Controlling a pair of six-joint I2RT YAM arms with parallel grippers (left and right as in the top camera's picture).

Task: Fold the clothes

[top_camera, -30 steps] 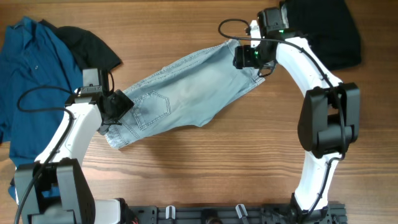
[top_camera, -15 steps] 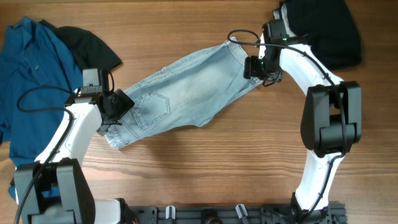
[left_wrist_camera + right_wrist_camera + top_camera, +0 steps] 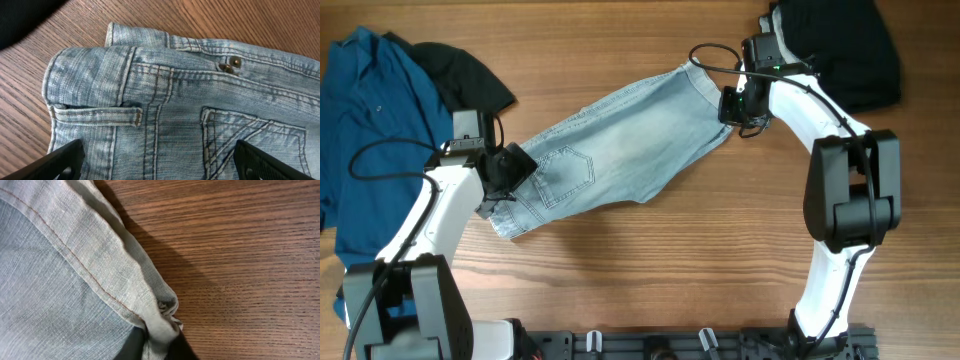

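The pale denim shorts lie flat and slanted across the table, waistband at the lower left and leg hem at the upper right. My left gripper hovers open over the waistband end. In the left wrist view its fingertips stand wide apart over the belt loop and back pocket, with the gripper holding nothing. My right gripper is at the hem's right corner. In the right wrist view this gripper is shut on the bunched hem edge.
A royal-blue shirt is heaped at the far left with a black garment on its upper edge. Another black garment lies at the top right, close behind the right arm. Bare wood shows along the front of the table.
The right gripper slid right along the hem to its corner and went from open to shut on the fabric. The left arm stayed in place, jaws a touch wider.
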